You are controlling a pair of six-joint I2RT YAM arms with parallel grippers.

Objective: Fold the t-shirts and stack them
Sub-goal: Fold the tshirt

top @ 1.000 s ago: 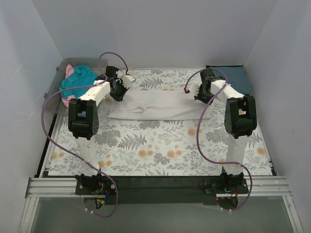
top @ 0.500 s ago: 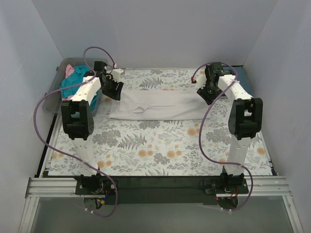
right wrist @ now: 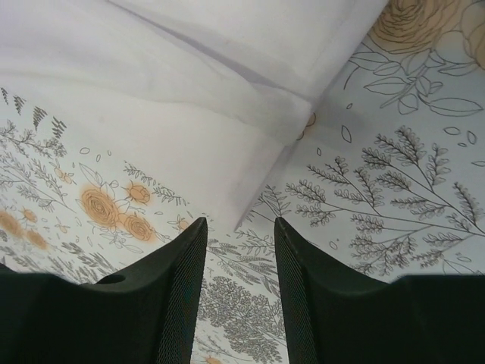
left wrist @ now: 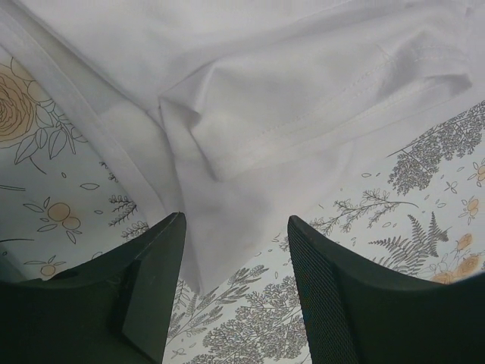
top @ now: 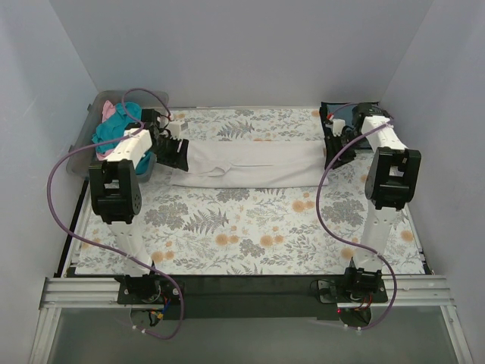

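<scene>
Jaws apart and empty on both left gripper [left wrist: 235, 221] and right gripper [right wrist: 239, 224], with the white t-shirt [left wrist: 288, 68] edges just ahead of each (layered there). Pinching only the top layer would wreck the fold.

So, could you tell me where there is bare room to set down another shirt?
The widest bare patch is the near half of the floral cover, between the left arm and right arm, in front of the white t-shirt. A thin strip lies behind it. Crowded: the bin with the teal shirt far left, the dark tee far right.
</scene>
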